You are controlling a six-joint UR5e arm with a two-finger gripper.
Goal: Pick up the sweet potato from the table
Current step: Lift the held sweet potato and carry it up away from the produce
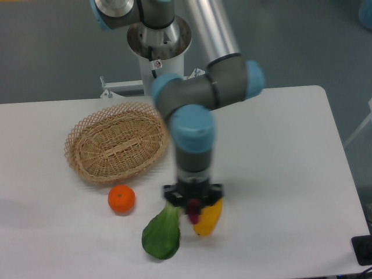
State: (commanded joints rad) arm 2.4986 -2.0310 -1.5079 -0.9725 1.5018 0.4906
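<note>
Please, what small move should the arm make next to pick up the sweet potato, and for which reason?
Probably none: the sweet potato is already held up off the table. The gripper is well above the table, and the dark purple sweet potato shows right under it, apparently between the fingers. The yellow vegetable and the green vegetable lie close on either side, but the gripper is high enough to pass over them. The grasp is holding.

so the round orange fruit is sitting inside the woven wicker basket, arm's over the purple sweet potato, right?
Not quite. The round orange fruit sits on the white table, just in front of the woven wicker basket, which is empty. The camera view shows it. The arm is over the purple sweet potato.
</note>
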